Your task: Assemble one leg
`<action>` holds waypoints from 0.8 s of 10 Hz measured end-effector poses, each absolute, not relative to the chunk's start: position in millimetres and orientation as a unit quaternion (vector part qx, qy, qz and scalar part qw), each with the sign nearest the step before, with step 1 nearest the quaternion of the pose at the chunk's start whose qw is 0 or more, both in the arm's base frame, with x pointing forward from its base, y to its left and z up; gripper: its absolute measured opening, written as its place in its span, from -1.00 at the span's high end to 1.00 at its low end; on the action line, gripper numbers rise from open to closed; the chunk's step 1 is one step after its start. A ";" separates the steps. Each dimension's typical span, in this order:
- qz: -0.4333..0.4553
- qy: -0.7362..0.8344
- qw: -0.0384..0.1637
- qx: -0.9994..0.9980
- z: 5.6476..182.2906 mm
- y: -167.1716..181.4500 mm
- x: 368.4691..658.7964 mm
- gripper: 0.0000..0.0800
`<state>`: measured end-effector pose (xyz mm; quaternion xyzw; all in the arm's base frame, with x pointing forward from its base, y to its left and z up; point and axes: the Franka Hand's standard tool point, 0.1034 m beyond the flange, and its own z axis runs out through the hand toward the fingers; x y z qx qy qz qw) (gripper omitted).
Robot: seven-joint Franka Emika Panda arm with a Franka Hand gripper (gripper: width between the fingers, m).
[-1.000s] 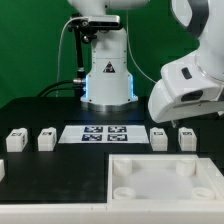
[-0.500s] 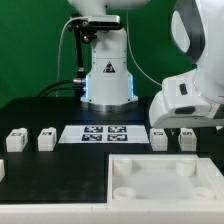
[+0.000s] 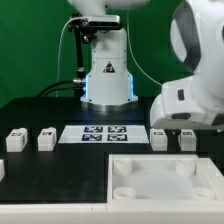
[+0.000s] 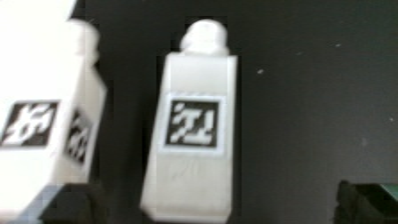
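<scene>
On the black table [image 3: 40, 110], four small white stubby blocks lie in a row in front of the white robot base [image 3: 107, 75]. Two of them [image 3: 15, 140] [image 3: 46, 139] lie toward the exterior view's left of the thin flat white marker board [image 3: 105, 133], and two [image 3: 159, 138] [image 3: 187, 139] lie just past its other end. The bulky white arm [image 3: 195, 95] hangs low over the right-hand pair and hides the space directly above it. A large white square tray [image 3: 165, 195] with round corner sockets fills the near right part of the table, apart from the row. A further small white piece [image 3: 2, 170] shows at the exterior view's left edge. The wrist view looks down on one leg [image 4: 199, 120], a white stubby block lying flat on the dark table, with a black-and-white square marker on its upper face and a rounded peg at one end. A second leg [image 4: 54, 110] lies beside it, roughly parallel, with a strip of table between them. Which block of the pair is which cannot be told from the exterior view. The two-finger gripper [image 4: 214, 203] is above the centred leg with its dark fingertips [image 4: 374, 197] spread wide apart, one on each side of the block's lower end. Bare table shows between the leg and the fingertip on the side away from its neighbour. The picture is blurred, so the height of the fingers over the table cannot be told.
</scene>
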<state>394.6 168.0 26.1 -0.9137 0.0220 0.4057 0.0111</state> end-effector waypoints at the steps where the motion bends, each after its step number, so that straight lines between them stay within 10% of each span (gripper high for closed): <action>1: 0.435 0.020 0.008 -0.900 21.2 167.5 386.5 -0.62; 8: 0.451 0.028 0.011 -0.892 15.5 166.8 379.6 -0.62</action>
